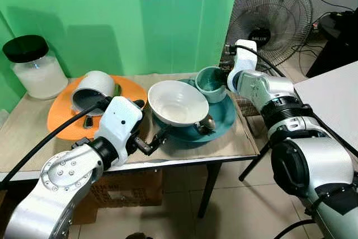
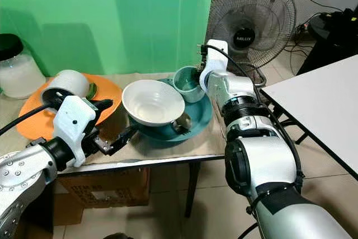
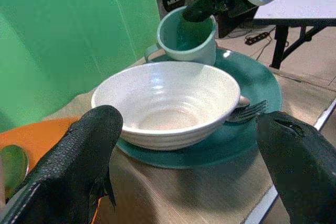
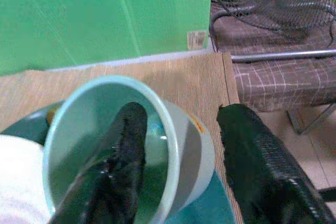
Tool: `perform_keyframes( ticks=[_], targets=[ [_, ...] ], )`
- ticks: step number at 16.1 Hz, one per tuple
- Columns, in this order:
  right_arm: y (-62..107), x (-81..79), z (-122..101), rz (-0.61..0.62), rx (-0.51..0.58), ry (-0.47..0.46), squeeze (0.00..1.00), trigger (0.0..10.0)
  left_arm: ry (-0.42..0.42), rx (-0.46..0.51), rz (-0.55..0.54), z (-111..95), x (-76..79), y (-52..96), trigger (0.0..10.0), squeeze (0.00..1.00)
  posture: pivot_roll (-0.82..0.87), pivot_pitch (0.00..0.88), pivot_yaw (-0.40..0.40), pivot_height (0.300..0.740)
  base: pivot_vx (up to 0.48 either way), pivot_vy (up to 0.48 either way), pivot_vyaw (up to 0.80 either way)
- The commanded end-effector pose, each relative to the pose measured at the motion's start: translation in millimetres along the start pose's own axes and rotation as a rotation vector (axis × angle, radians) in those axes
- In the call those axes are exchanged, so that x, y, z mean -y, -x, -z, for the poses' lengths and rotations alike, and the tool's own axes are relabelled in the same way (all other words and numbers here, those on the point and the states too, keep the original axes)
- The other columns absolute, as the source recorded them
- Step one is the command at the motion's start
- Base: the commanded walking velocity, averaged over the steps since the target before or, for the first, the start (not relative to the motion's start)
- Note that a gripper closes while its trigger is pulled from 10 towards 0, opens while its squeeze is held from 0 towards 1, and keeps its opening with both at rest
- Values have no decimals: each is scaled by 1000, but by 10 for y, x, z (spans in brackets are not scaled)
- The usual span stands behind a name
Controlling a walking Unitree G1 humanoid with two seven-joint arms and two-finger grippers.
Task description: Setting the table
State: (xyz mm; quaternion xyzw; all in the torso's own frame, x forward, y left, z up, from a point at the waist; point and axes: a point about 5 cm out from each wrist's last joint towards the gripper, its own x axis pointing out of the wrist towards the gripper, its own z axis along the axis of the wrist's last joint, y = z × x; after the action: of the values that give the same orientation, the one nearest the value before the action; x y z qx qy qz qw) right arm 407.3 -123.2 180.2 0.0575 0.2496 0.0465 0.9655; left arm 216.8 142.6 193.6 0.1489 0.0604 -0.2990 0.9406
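A: Counts, quick?

B: One teal plate [image 1: 226, 117], one white bowl [image 1: 176, 102], one teal mug [image 1: 211, 84], one fork [image 3: 251, 110], one spoon [image 1: 206, 123]. All four sit on the teal plate. Left of that plate: one orange plate [image 1: 59, 115] carrying one white cup [image 1: 92, 89] tipped on its side. Beyond the orange plate, one glass jar [image 1: 34, 68] with a black lid. One fan [image 1: 273, 15] behind the teal plate.

A: Mug orientation?

B: On the plate's back-right part, tilted, mouth facing up and toward the bowl; handle pokes out on the bowl side. Fork's long axis runs out from under the bowl, tines pointing away from the bowl.

A: Claws?

B: Right gripper: one finger down inside the mug, the other outside the wall, not yet pinching the rim. Left gripper [image 3: 189, 153]: fingers spread wide, nothing between them, raised at the table [image 1: 33, 130] edge, aimed at the bowl from the plate's front-left.
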Motion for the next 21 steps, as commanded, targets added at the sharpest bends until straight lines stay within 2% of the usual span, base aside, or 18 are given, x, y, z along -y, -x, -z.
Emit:
perform_keyframes(
  ticks=[1,18,21],
  targets=[
    [6,8,-60,10,17,0,0,0,-12,-10,1,-1,19,28,10000,0,62,0,-24,740,0,0,0],
    [-13,-4,-39,11,18,-23,0,0,-19,2,-10,-2,-7,26,10000,0,57,0,-24,740,0,0,0],
    [19,-32,-169,1,67,-48,0,0,-36,15,-39,-22,-69,19,10000,0,55,0,-19,740,0,0,0]
  ],
)
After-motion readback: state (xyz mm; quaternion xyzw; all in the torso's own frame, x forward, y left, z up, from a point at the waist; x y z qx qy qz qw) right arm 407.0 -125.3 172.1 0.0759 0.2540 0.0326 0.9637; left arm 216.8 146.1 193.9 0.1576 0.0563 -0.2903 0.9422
